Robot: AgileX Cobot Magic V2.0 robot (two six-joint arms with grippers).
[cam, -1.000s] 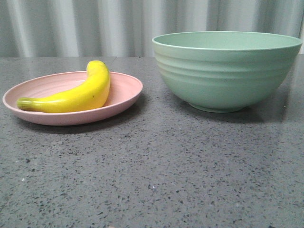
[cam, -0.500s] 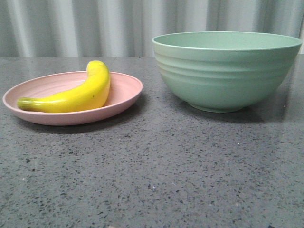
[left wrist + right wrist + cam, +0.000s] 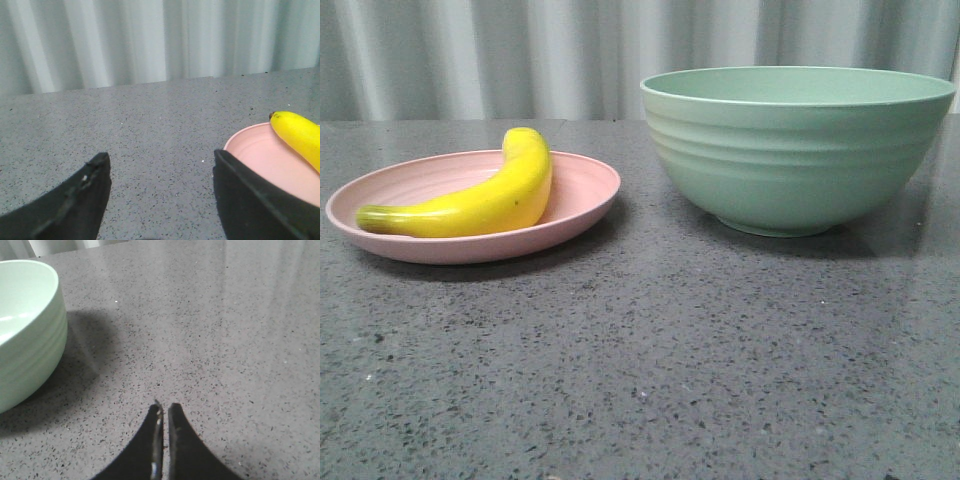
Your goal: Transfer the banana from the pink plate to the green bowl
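Note:
The yellow banana (image 3: 480,196) lies curved on the pink plate (image 3: 585,195) at the left of the front view. The green bowl (image 3: 798,145) stands to its right, apart from the plate. Neither gripper shows in the front view. In the left wrist view my left gripper (image 3: 160,165) is open and empty over bare table, beside the pink plate (image 3: 260,157) and the banana's dark tip end (image 3: 297,134). In the right wrist view my right gripper (image 3: 164,407) is shut and empty, with the green bowl (image 3: 27,330) off to one side.
The table (image 3: 650,350) is a grey speckled stone-like surface. A pale pleated curtain (image 3: 570,50) hangs behind its far edge.

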